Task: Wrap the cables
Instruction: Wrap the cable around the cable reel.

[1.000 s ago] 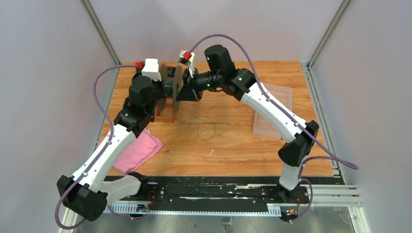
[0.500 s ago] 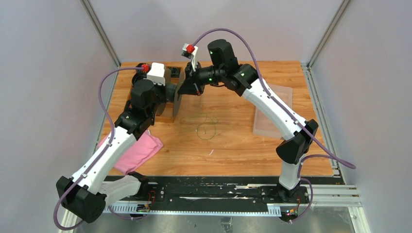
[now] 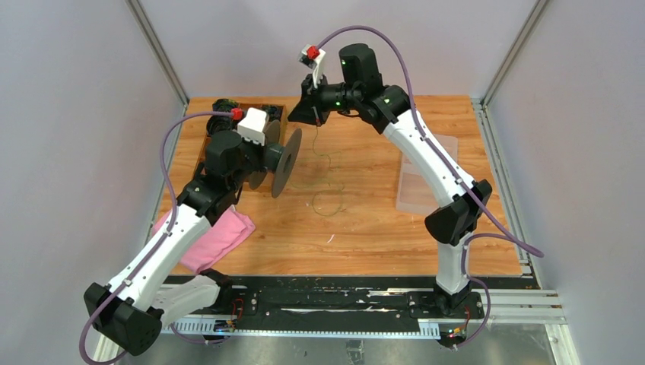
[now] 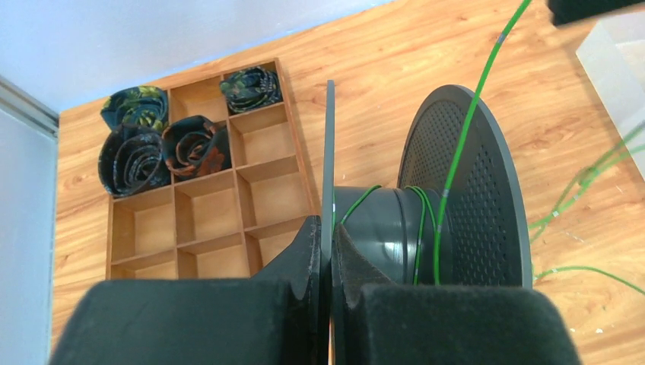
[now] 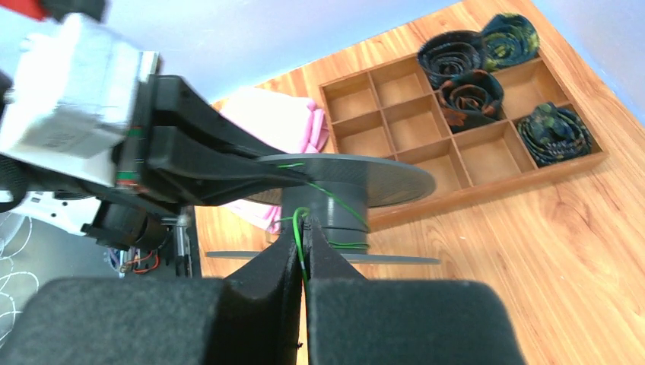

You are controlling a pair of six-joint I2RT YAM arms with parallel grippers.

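Since a second ago the right gripper (image 5: pixel 303 230) has climbed and swung toward the far right, drawing the wire (image 4: pixel 465 125) up off the table (image 3: pixel 365 228). The left gripper (image 4: pixel 325 242) has carried the spool (image 4: pixel 475 205) nearer and rightward, though from above they still largely cover the tray (image 4: pixel 262 141) at the far left.

Left jaws are squeezed narrow on the spool's thin flange, holding it above the table with its axle roughly level. A few turns of wire sit on the core. From there a strand runs up to the right gripper, whose jaws are pinched together on it, high over the far middle of the table. Below that pinch the wire hangs down to loose loops lying on the wood near the table's middle, right of the spool.

The tray holds rolled ties (image 4: pixel 133 156) in its far cells; the other cells are bare. A pink cloth (image 3: pixel 217 239) lies at the near left under the left arm, and a clear box (image 3: pixel 426 182) sits at the right.
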